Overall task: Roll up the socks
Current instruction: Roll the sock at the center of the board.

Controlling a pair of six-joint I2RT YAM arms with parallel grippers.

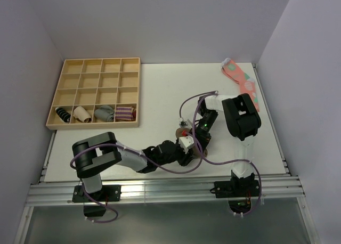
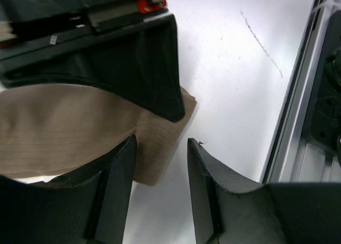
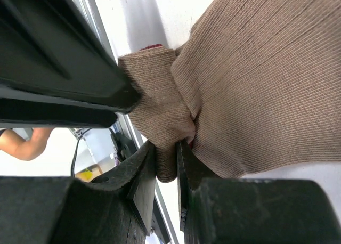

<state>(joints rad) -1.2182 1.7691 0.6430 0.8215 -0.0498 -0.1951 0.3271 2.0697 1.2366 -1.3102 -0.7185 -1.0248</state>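
The tan-brown ribbed socks [image 3: 256, 84] lie bunched on the white table between the two arms, just in from the near edge [image 1: 179, 131]. My right gripper [image 3: 166, 148] is shut on a folded lump of the knit, and a sliver of dark red cuff shows behind the fold. In the left wrist view a rounded corner of the socks [image 2: 64, 127] reaches to the tips of my left gripper [image 2: 162, 140]. Its jaws stand apart with the socks' edge and bare table in the gap. One finger [image 2: 114, 185] overlaps the cloth's edge. The right arm's black finger [image 2: 133, 68] presses on the socks from above.
A wooden compartment tray [image 1: 96, 68] sits at the back left with small sock bundles in its front row. A coral-pink dotted sock [image 1: 242, 81] lies at the back right. The metal rail of the table's near edge [image 2: 298, 95] runs close beside the left gripper.
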